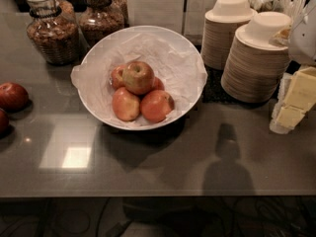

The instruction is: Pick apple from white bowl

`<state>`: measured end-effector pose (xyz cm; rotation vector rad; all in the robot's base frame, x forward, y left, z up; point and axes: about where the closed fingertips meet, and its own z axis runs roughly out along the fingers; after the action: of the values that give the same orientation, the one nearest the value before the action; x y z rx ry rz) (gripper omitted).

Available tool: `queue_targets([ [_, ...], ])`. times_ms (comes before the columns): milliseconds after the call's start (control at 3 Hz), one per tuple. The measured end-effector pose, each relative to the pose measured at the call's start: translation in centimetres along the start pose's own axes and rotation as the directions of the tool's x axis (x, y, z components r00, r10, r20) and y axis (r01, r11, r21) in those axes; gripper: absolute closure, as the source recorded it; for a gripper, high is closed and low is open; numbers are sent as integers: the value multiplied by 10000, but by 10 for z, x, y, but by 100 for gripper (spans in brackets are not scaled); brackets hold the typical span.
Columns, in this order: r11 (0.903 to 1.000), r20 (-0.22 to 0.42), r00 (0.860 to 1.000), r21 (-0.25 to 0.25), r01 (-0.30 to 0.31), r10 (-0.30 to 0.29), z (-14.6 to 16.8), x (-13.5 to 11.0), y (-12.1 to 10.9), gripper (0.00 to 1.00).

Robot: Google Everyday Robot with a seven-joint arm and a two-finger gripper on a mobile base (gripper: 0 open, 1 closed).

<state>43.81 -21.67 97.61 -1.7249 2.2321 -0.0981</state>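
Observation:
The white bowl [146,29] lined with crinkled white paper stands on the dark counter, left of centre. The apple [138,77], red with a large yellow-green patch and a stem dimple, lies on top of the pile inside it. Redder orange-blushed apples lie under and around it, two in front [125,104] [156,105] and one behind on each side [116,76]. My gripper [292,106], pale yellow under a white-grey wrist, enters at the right edge. It hangs above the counter, well to the right of the bowl and apart from it, holding nothing that I can see.
Two stacks of beige disposable bowls [230,31] [258,58] stand right of the white bowl, close to my gripper. Two glass jars [52,31] [101,15] stand at the back left. Dark red apples [12,97] lie at the left edge. The counter's front edge [158,196] runs across the bottom.

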Motion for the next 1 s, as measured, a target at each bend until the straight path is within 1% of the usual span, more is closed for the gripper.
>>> queue_targets([
  [333,10000,40,10000,53,6,-7,0,-2,0,0],
  [667,9999,718,9974,132,17,-26,15,-19,2,0],
  [1000,9990,2044,9781,278,350,-399,35,-63,5,0],
])
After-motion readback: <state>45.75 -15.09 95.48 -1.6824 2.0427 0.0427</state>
